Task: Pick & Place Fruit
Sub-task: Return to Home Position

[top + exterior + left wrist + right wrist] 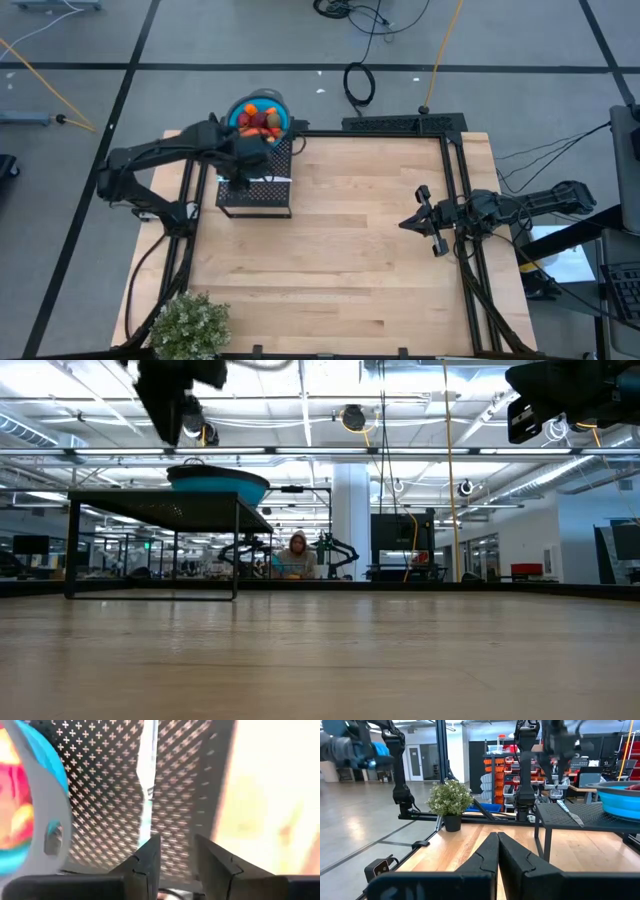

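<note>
The left gripper (176, 842), parted and empty, is held over the black mesh shelf (100, 795). The knife (146, 775) is seen lying lengthwise just ahead of it. The fruit (262, 122) is piled in the blue strainer bowl (236, 110) alongside. The right gripper (497, 837) is closed, well apart.

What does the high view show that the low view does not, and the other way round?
Only the high view: the fruit in the bowl, and the plant. Only the low view: a person in the room behind. Both: the shelf, the bowl on it, the left gripper above the shelf, the right gripper waiting at the table's right side.
</note>
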